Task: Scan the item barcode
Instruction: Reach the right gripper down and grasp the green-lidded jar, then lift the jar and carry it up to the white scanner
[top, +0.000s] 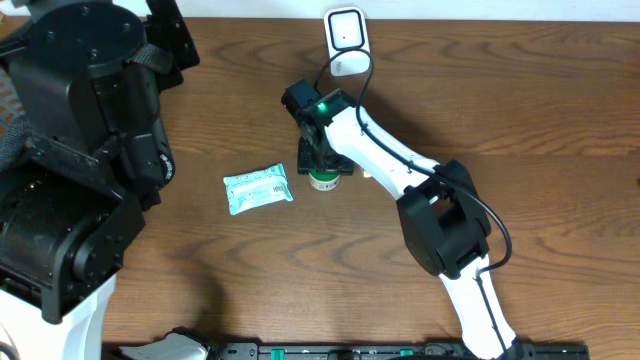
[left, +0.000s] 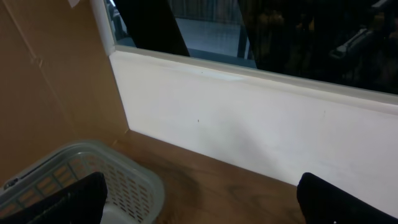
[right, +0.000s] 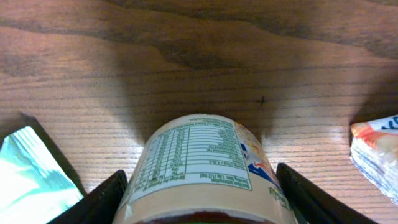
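Looming left in the overhead view, the left arm (top: 80, 150) is seen. On the worktop (top: 520, 100) one jar (top: 323, 182) stands under the right hand (top: 322, 160), one teal packet (top: 258, 188) beside it and one white scanner (top: 346, 40) beyond.

From the left wrist, the left hand (left: 202, 199) is shown wide and empty, near one basket (left: 124, 180).

From the right wrist, the jar is flanked by both fingers (right: 102, 199); it is gripped. Its printed table is unreadable. Two packets are counted.

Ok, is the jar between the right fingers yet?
Yes, the right wrist view shows the jar with one dark finger close on each side, the fingers flanking its label.
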